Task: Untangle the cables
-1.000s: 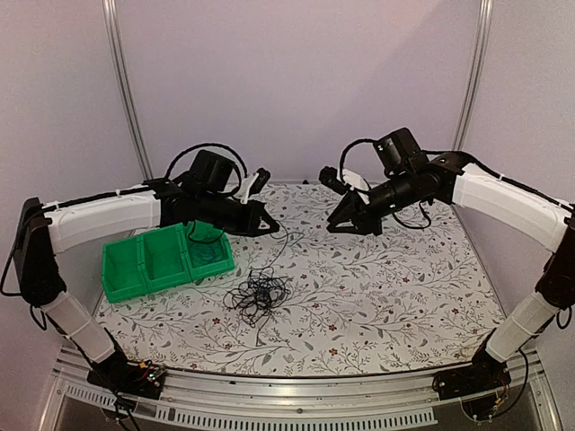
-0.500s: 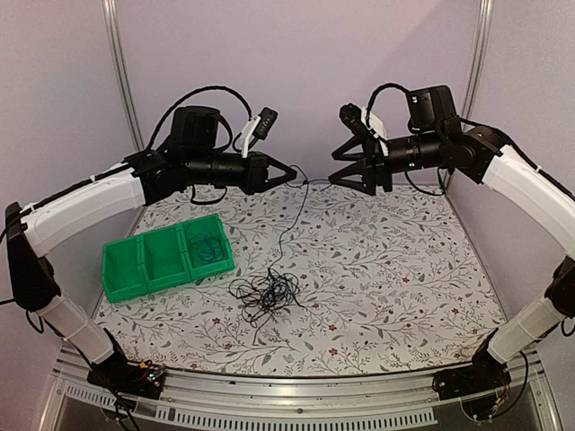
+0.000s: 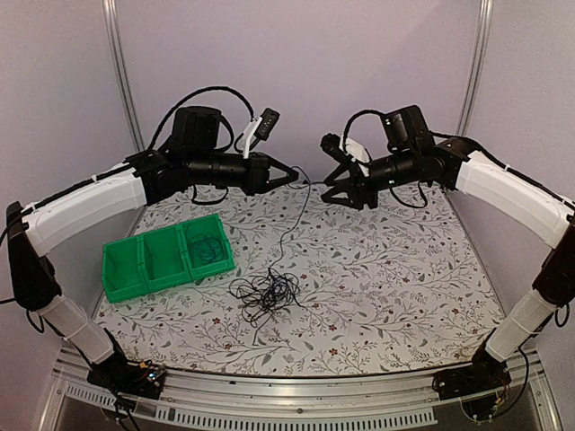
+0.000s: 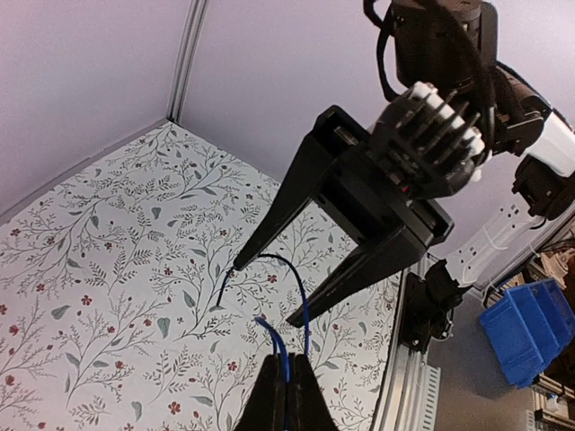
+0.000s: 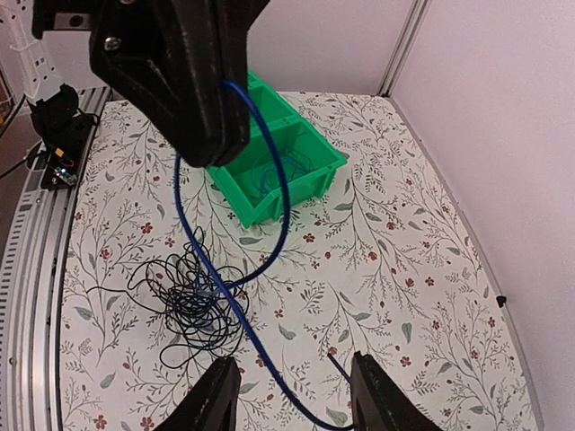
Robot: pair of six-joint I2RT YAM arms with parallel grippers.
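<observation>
Blue wire [image 5: 286, 184]: thin loop (in left jaws) | black wires [image 3: 265, 294]: tangled

A green three-compartment bin [image 3: 151, 286] stands on the flower-patterned table [image 3: 404, 269] (towards its left side); a blue bin [image 4: 530, 328] lies beyond the table's edge.

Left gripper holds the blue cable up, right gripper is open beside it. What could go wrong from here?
1. The blue cable pinched in the left gripper appears to run down into the black cable tangle; pulling higher may drag or tighten the tangle.
2. The open right gripper sits close to the left one, so reaching for the cable risks a finger clash.
</observation>
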